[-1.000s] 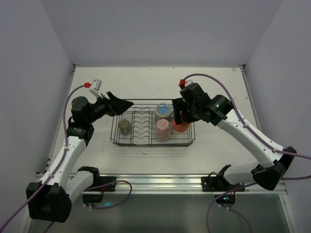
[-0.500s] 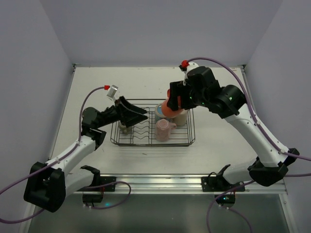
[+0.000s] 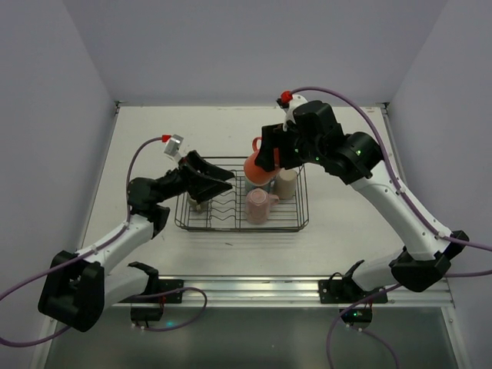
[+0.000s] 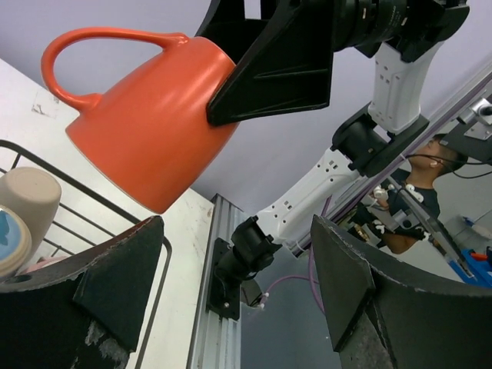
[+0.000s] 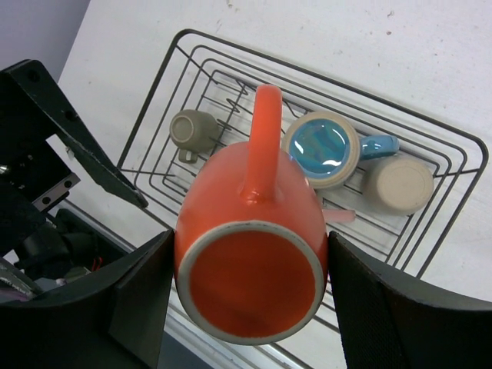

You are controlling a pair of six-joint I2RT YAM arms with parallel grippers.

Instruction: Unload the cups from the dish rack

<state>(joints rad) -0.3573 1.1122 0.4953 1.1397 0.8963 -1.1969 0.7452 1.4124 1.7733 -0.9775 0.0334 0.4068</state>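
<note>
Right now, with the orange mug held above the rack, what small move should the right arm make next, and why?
Probably swing the orange mug leftward to the open left gripper: the right gripper holds it clear above the rack, with the blue mug beneath.

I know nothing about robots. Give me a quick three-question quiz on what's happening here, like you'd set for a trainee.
1. True or false: the right tool holds the orange mug in the air above the dish rack.
2. Which mug sits alone, across the plate dividers from the others? A. pink B. olive-grey C. beige
3. How many mugs sit inside the rack?
Key: 1 true; 2 B; 3 four.
</note>
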